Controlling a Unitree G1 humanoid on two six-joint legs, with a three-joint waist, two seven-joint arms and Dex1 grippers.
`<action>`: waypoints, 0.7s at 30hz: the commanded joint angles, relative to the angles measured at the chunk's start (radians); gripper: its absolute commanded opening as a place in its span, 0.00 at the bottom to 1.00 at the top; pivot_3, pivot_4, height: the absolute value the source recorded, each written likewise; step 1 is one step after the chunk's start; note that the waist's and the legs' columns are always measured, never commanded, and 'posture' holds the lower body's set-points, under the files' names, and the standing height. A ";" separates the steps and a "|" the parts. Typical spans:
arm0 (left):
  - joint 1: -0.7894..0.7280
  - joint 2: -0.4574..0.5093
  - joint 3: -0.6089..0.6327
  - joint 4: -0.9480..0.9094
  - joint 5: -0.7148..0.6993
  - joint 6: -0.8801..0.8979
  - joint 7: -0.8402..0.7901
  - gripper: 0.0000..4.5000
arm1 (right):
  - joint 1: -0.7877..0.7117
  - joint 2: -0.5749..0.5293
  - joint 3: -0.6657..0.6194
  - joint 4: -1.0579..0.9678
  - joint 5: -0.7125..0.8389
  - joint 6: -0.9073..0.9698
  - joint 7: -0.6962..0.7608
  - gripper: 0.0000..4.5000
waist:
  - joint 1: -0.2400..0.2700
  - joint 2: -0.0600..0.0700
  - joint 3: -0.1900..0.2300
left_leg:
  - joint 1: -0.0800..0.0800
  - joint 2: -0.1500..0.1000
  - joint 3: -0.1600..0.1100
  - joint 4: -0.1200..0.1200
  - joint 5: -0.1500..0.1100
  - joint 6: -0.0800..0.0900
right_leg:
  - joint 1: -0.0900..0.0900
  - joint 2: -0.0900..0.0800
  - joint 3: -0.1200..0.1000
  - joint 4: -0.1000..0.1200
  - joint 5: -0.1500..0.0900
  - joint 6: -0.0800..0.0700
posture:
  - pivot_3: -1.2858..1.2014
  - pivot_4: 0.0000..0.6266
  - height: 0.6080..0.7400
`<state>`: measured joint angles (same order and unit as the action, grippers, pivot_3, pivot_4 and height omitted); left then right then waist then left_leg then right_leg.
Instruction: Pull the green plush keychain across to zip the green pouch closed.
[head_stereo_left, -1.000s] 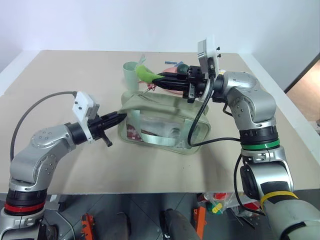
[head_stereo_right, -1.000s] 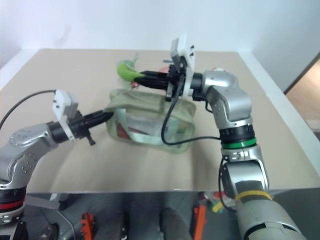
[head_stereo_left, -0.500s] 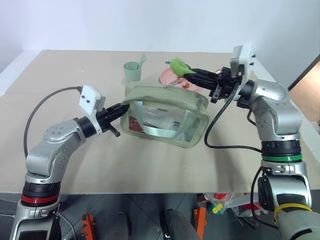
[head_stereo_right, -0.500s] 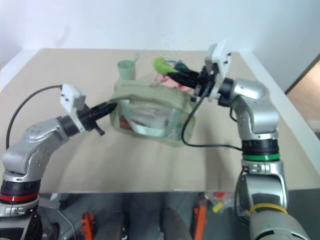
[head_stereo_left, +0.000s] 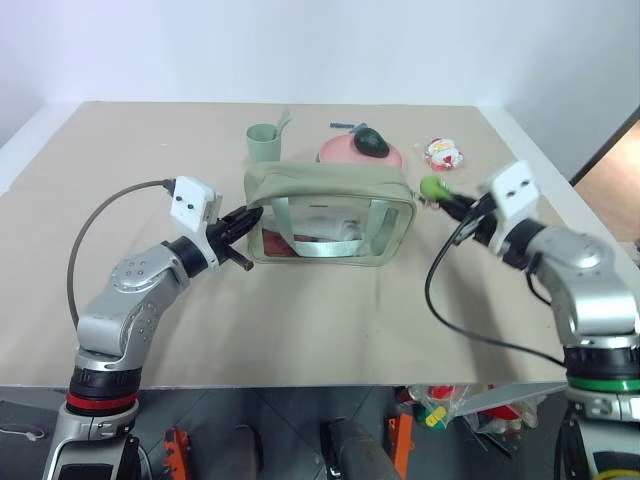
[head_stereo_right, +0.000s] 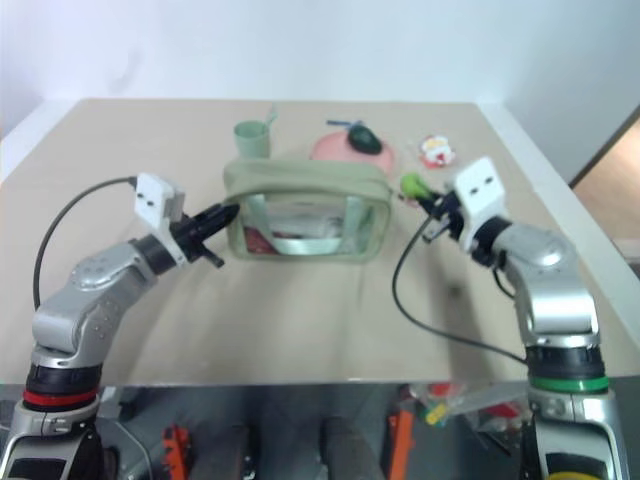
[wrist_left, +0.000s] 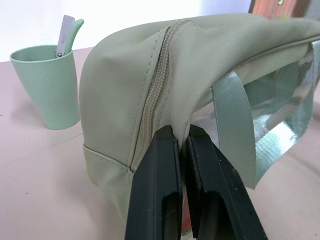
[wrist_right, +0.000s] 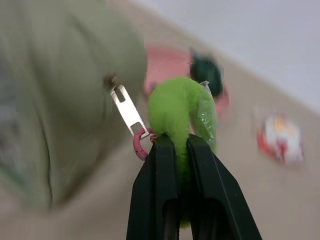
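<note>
One pouch (head_stereo_left: 330, 215), sage green with a clear front panel and two webbing straps, stands mid-bench (head_stereo_left: 300, 320). One left gripper (head_stereo_left: 246, 215) is clamped on the pouch's left end; the left wrist view shows its fingers (wrist_left: 155, 190) pinching the fabric just beside the zipper (wrist_left: 152, 95), a detail the head views do not give. One right gripper (head_stereo_left: 447, 198), just right of the pouch, is clamped on one lime-green plush keychain (head_stereo_left: 433, 186). The right wrist view adds one metal zipper pull (wrist_right: 127, 112) and a pink ring (wrist_right: 139, 146) joining the keychain to the pouch's right end. Far side of the bench: one pale green cup (head_stereo_left: 263, 142) with utensils in it, one pink dish (head_stereo_left: 358, 152) carrying a dark object, one small red-and-white item (head_stereo_left: 441, 153) at the far right.
</note>
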<state>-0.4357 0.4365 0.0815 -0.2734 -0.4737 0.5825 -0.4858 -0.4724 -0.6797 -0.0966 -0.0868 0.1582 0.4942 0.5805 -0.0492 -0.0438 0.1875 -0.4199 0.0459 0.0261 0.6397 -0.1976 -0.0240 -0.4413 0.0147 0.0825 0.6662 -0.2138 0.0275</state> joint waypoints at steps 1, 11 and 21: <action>-0.001 -0.007 0.006 -0.010 0.017 -0.024 0.011 0.00 | 0.010 0.039 0.060 -0.014 -0.097 -0.001 -0.102 0.00 | 0.000 0.000 0.000 | 0.001 0.000 0.000 0.000 0.001 0.000 | 0.000 0.000 0.000 0.000 0.001 0.000 | 0.52 0.24 1.00; -0.025 0.006 -0.030 0.018 0.060 -0.031 -0.020 0.00 | -0.052 0.190 0.103 0.128 -0.117 -0.110 -0.163 0.00 | 0.001 0.000 0.000 | 0.002 -0.001 0.001 0.001 0.007 0.002 | 0.001 0.001 0.002 0.000 0.007 0.001 | 0.52 0.24 1.00; -0.017 0.063 -0.010 0.016 0.024 0.010 -0.104 0.35 | -0.040 0.140 -0.065 0.073 0.072 -0.072 -0.040 0.31 | 0.001 0.000 0.000 | 0.001 -0.001 0.001 0.000 0.007 0.002 | 0.001 0.001 0.002 -0.001 0.007 0.001 | 0.52 0.24 1.00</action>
<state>-0.4431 0.4839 0.0504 -0.2450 -0.4242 0.5894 -0.5615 -0.5027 -0.5142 -0.0965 0.0534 0.1614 0.4145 0.5015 -0.0480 -0.0440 0.1873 -0.4189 0.0449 0.0268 0.6397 -0.1906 -0.0225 -0.4403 0.0154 0.0843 0.6656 -0.2072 0.0290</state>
